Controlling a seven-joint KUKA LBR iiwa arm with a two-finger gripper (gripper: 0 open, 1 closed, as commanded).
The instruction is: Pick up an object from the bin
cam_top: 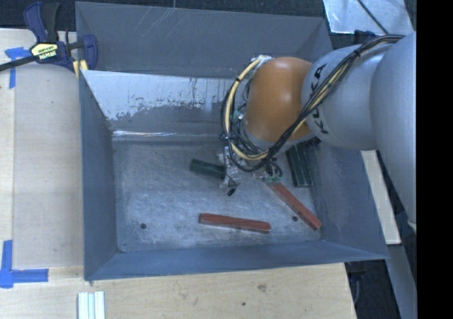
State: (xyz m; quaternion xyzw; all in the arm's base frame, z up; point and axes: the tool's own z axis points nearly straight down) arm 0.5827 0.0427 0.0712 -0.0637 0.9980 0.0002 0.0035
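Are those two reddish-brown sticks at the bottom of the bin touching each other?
Apart. The camera view shows a strip of bare grey bin floor between the right end of the level stick and the slanted stick beside it.

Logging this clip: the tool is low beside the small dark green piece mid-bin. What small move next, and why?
Probably a slight shift toward the view's left, centring the tool over the dark green piece: its tip looks to sit at that piece's right end, not its middle. The reddish-brown stick lies farther off.
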